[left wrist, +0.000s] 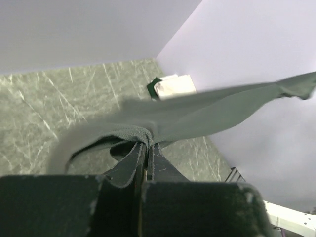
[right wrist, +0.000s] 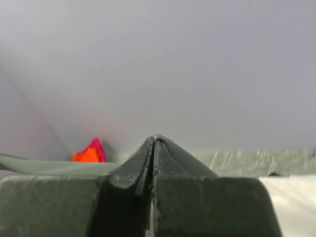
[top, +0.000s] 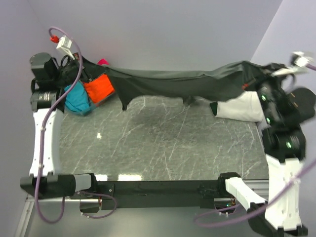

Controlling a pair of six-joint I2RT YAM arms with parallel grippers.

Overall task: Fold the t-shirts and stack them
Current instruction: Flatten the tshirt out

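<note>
In their wrist view left jaws pinch the dark grey t-shirt [left wrist: 207, 116]; right jaws probably likewise.

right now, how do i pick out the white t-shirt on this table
Look at the grey marble table and go to its far right side, beneath the right end of the dark grey t-shirt stretched in the air. The white t-shirt lies there as a compact bundle. It is the only white cloth; the teal, orange and magenta t-shirts are heaped at the far left.
</note>
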